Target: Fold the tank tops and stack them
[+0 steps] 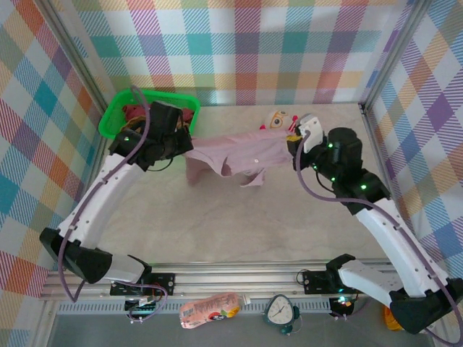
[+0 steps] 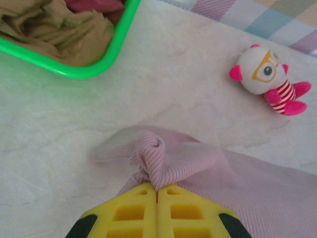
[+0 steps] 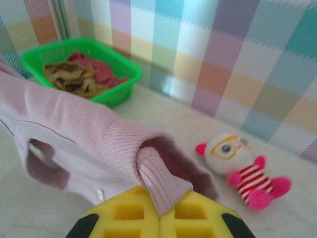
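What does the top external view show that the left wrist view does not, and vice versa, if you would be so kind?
The top external view adds both arms, with the right pincer shut on one end of the mauve-pink tank top, which is stretched between the two pincers. The left wrist view adds a close look at the left pincer shut on a bunched ribbed fold, and at the tan-brown tank top crumpled in the green basket beside the dark maroon one. Both share that pink garment, the basket and the striped plush toy.

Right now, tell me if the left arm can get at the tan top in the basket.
Likely not yet: left gripper is shut on the pink top, though the tan top lies close, uncovered.
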Robot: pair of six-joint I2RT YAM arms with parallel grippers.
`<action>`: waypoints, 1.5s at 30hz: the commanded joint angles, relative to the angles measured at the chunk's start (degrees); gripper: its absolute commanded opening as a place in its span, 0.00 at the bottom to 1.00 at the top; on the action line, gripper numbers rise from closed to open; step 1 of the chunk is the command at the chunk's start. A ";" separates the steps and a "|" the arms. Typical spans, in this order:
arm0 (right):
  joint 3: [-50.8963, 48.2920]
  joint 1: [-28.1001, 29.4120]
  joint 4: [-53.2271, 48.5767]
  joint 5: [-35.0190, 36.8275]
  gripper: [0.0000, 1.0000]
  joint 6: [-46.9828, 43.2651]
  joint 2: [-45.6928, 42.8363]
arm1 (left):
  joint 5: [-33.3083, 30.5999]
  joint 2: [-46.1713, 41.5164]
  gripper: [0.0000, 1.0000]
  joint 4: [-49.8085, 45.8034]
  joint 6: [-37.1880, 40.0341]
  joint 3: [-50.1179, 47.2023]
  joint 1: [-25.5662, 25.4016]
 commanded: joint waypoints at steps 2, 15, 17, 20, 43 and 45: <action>6.34 -0.56 -2.05 -3.87 0.01 -4.39 -2.20 | -1.83 -3.79 0.00 -5.40 2.07 5.25 -0.06; 17.91 -6.35 1.32 -12.42 0.01 -0.02 12.95 | -1.39 7.99 0.00 2.33 6.29 15.19 0.54; 22.49 -7.95 0.66 -15.45 0.01 2.31 17.91 | -1.28 13.26 0.00 1.54 7.09 21.23 1.34; 31.15 -9.18 -3.82 -18.15 0.01 4.89 23.72 | -1.44 20.41 0.00 -0.70 7.94 31.97 1.86; -7.31 -13.21 -23.70 -18.73 0.03 14.69 23.61 | 14.26 8.22 0.01 18.78 -18.80 -26.77 -7.53; -9.07 -13.48 -23.21 -16.98 0.04 14.95 25.16 | 12.64 9.15 0.02 19.83 -21.26 -29.54 -10.39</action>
